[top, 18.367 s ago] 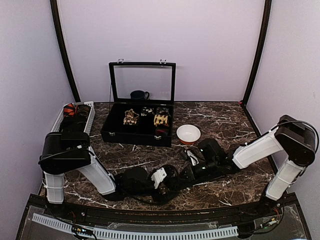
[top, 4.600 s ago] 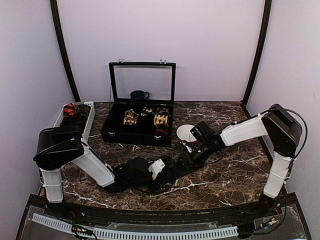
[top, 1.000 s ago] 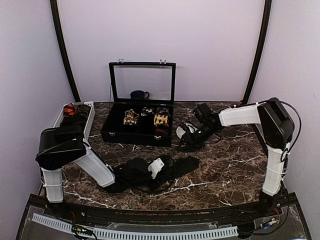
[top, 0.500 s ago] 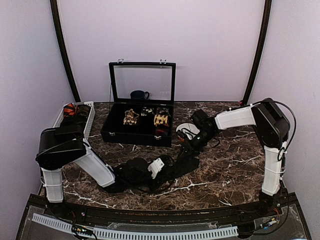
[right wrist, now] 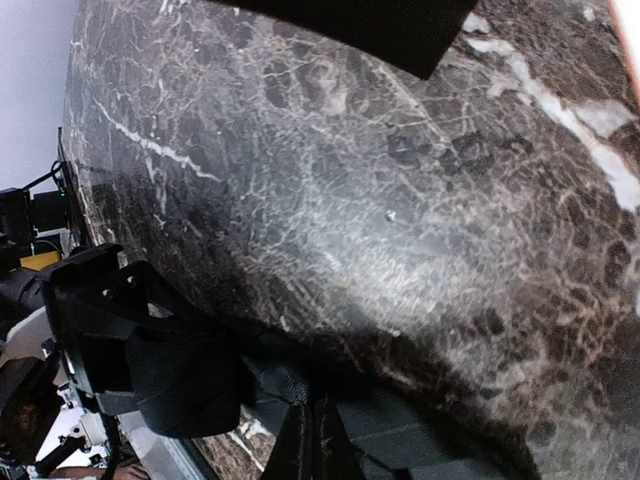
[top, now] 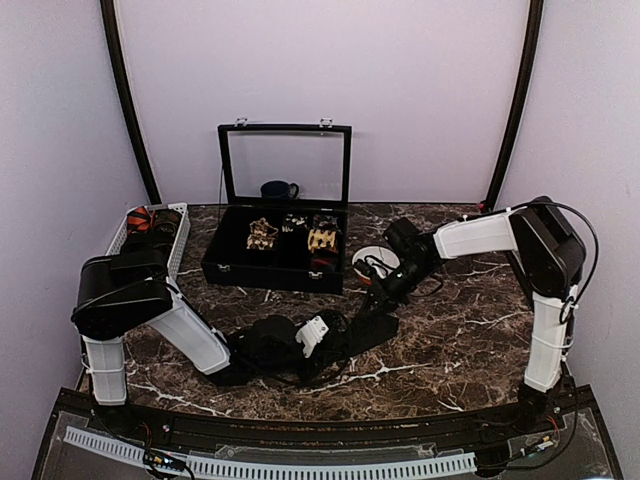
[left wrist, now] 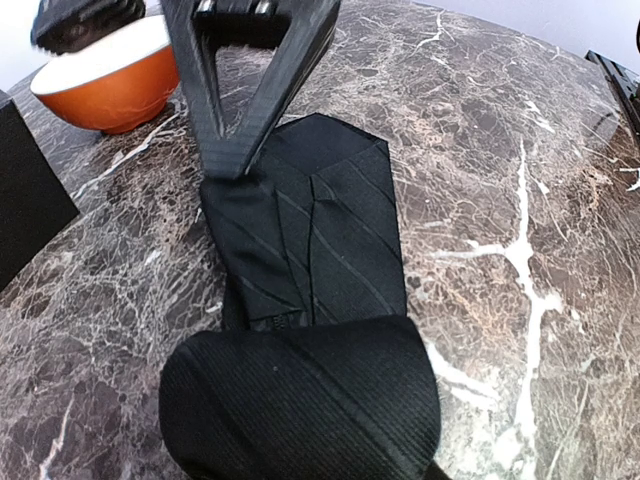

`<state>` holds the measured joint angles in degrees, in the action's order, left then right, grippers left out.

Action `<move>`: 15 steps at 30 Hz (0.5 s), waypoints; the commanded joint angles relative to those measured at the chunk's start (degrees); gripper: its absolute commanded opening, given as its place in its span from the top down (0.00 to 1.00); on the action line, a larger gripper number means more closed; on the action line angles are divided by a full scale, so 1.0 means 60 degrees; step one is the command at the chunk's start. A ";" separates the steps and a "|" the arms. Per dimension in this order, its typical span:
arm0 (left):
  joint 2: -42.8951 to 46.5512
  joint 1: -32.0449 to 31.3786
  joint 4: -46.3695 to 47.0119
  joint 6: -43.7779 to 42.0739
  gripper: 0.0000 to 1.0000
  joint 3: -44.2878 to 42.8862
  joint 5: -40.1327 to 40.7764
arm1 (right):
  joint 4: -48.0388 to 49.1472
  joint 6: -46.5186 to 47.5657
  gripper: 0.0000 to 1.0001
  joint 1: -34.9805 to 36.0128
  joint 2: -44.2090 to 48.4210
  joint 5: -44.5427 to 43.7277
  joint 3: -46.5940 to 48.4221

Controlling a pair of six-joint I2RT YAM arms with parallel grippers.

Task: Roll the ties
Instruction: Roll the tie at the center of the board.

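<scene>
On the table [left wrist: 500,150], black tie [left wrist: 330,230] (part-rolled), right gripper [left wrist: 232,168] closed.

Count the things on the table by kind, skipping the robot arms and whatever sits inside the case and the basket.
black tie: 1
display case: 1
basket: 1
bowl: 1
mug: 1
Total: 5

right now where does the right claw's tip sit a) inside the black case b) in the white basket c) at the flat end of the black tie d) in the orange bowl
c: in the left wrist view the shut right claw meets the edge of the unrolled end of the black tie, outside the orange bowl.
</scene>
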<state>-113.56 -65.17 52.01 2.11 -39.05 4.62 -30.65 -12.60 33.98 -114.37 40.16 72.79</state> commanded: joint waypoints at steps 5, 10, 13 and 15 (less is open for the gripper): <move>-0.0043 -0.0013 -0.1110 0.0151 0.64 0.0205 0.0019 | -0.0456 -0.0538 1.00 -0.0170 0.1528 -0.0375 -0.1216; -0.0036 -0.0008 -0.0987 0.0346 0.65 0.0280 -0.0033 | -0.0419 -0.0663 1.00 -0.0188 0.1643 -0.1077 -0.2020; -0.0030 -0.0008 -0.1003 0.0368 0.65 0.0277 -0.0054 | -0.0208 -0.0947 1.00 -0.0255 0.1433 -0.1563 -0.2139; -0.0015 -0.0001 -0.1042 0.0340 0.66 0.0282 -0.0057 | -0.0152 -0.1090 1.00 -0.0270 0.1300 -0.1897 -0.2107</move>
<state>-113.56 -65.17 52.01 3.53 -39.05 4.75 -32.53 -16.80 33.21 -105.30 34.59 60.36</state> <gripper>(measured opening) 0.353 0.005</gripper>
